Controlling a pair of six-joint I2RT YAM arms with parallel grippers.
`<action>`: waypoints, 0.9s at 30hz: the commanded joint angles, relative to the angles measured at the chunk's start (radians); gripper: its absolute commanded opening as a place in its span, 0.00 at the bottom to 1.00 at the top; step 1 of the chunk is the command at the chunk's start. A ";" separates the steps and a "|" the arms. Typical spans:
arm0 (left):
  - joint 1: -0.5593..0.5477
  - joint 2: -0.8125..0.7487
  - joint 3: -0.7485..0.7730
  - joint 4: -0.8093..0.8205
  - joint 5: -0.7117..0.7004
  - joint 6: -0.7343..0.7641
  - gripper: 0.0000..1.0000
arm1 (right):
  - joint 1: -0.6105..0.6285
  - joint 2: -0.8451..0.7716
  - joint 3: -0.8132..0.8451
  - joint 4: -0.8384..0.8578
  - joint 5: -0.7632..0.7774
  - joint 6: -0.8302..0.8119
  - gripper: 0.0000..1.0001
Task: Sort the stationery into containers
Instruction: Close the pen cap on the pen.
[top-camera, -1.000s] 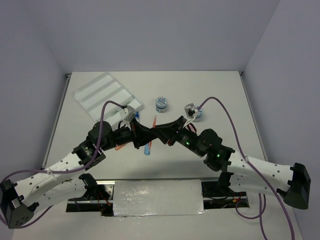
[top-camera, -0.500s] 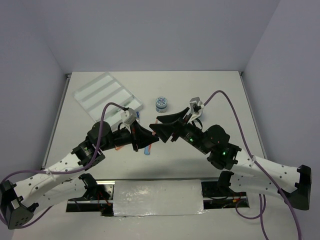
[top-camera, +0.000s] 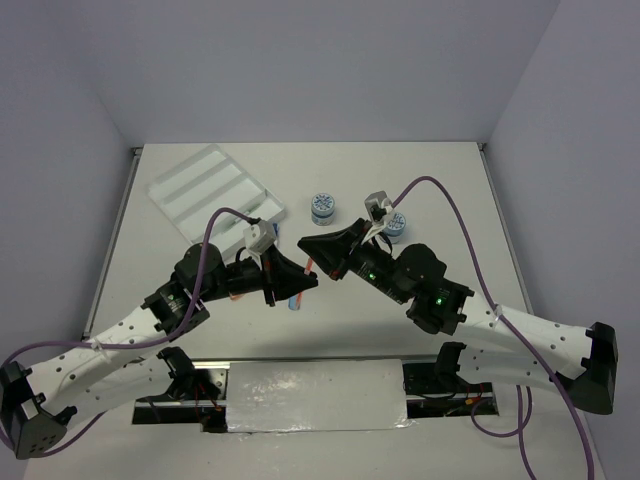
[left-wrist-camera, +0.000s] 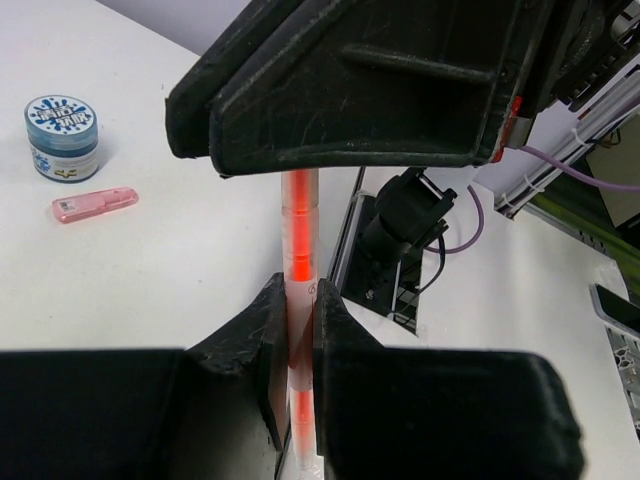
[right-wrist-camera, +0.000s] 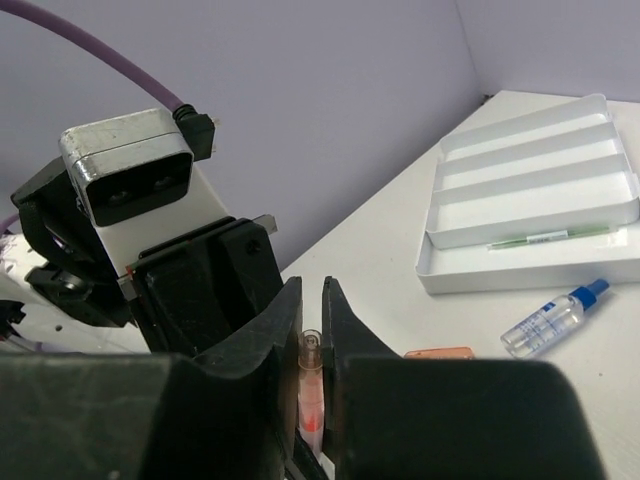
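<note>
beside tray (right-wrist-camera: 520, 205), bottle (right-wrist-camera: 553, 316); orange pen (left-wrist-camera: 299, 230) in left hand (left-wrist-camera: 297, 298).

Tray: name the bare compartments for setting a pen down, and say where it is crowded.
The three compartments of the tray other than the one holding the grey-green pen look bare. Crowded: just outside that compartment's outer wall, where the bottle and an orange piece lie.
</note>
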 joint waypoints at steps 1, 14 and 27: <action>-0.001 -0.015 0.038 0.021 -0.017 0.031 0.00 | 0.004 0.000 0.017 0.019 -0.006 -0.008 0.00; 0.001 0.088 0.324 -0.064 0.000 0.132 0.00 | 0.006 0.092 -0.188 0.171 -0.098 0.061 0.00; 0.036 0.103 0.559 -0.183 0.080 0.230 0.00 | 0.082 0.228 -0.313 0.272 -0.103 0.126 0.00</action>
